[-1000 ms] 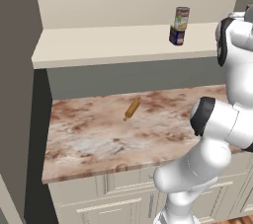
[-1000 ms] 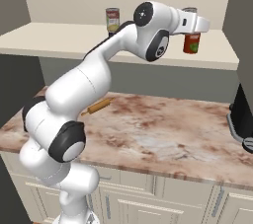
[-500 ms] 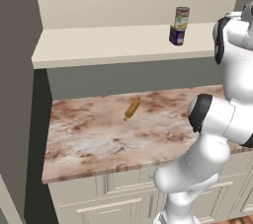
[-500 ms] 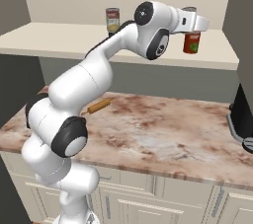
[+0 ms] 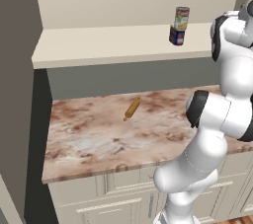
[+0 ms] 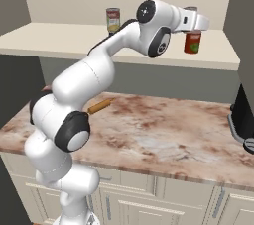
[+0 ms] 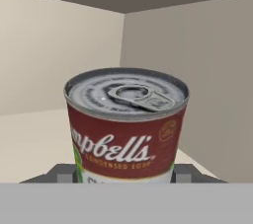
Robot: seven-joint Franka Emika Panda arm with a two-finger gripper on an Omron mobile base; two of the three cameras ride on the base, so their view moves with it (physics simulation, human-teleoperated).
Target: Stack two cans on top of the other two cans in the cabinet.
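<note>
My gripper [image 6: 192, 29] is shut on a red-and-white soup can [image 7: 127, 129] with a silver pull-tab lid. A grey fingertip [image 7: 63, 173] presses on each side of its middle. The can [image 6: 192, 41] is upright at the right end of the beige cabinet's cream shelf [image 6: 59, 40], close to the right side wall. I cannot tell whether it touches the board. Further left on the shelf [image 5: 99, 43], a labelled can [image 5: 182, 18] stands stacked on a short dark blue can [image 5: 176, 36]. The stack's top can [image 6: 113, 19] shows behind my arm.
A wooden rolling pin [image 5: 131, 108] lies on the marble counter [image 5: 99, 139] below the shelf. A dark appliance [image 6: 243, 115] stands at the counter's right end. The cabinet's right wall [image 6: 243, 16] is close beside the held can. White drawer fronts run under the counter.
</note>
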